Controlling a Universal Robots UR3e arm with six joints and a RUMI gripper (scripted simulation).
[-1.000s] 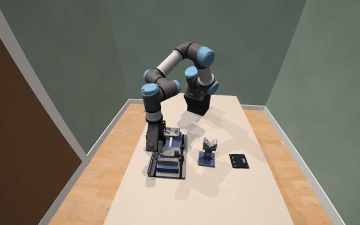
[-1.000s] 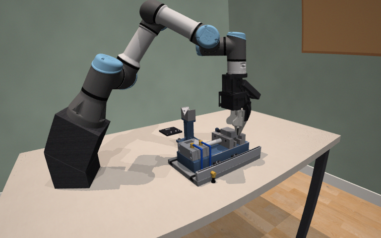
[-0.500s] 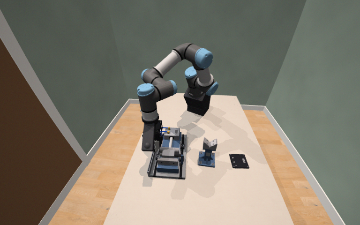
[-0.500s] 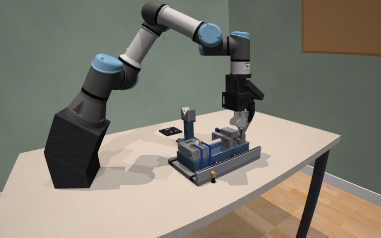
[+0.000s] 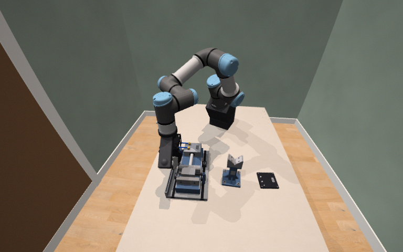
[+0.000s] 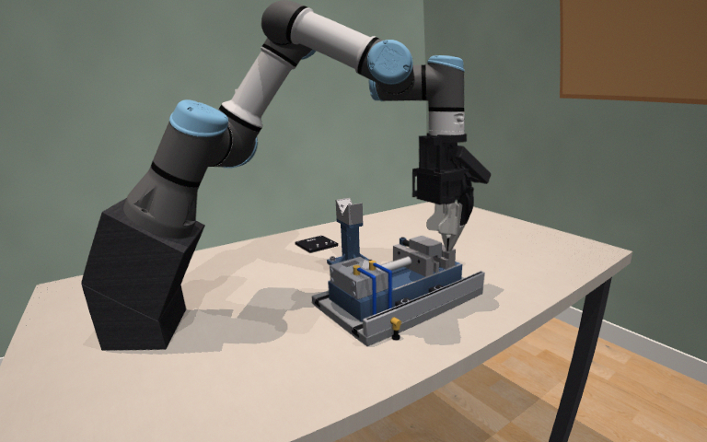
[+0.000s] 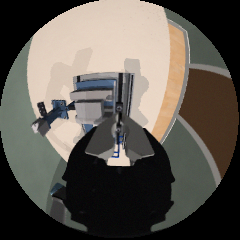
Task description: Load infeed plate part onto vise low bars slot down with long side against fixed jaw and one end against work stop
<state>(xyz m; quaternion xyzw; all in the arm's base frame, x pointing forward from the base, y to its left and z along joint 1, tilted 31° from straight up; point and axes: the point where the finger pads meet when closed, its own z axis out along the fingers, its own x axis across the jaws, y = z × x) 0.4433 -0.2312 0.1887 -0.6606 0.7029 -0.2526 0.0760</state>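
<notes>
The vise (image 5: 190, 190) (image 6: 417, 299) (image 7: 97, 82) stands open on the table, with its air cylinder (image 5: 192, 147) (image 6: 348, 276) at the end nearer the arm's base. The part (image 6: 446, 256) (image 7: 97, 111) is a grey block lying between the jaws. I cannot tell whether it touches the fixed jaw or the work stop. My gripper (image 5: 175, 163) (image 6: 449, 242) (image 7: 120, 112) is shut and holds nothing. Its tips point down at the part's end, on the rail side of the vise. The black infeed plate (image 5: 267, 180) (image 6: 316, 243) is bare.
The V-block (image 5: 234, 161) (image 6: 348, 212) (image 7: 47, 120) on its blue stand is empty, between the vise and the infeed plate. The arm's dark base block (image 5: 221, 117) (image 6: 138, 271) stands at the far end of the table. A grey rail (image 6: 422, 307) runs along the vise.
</notes>
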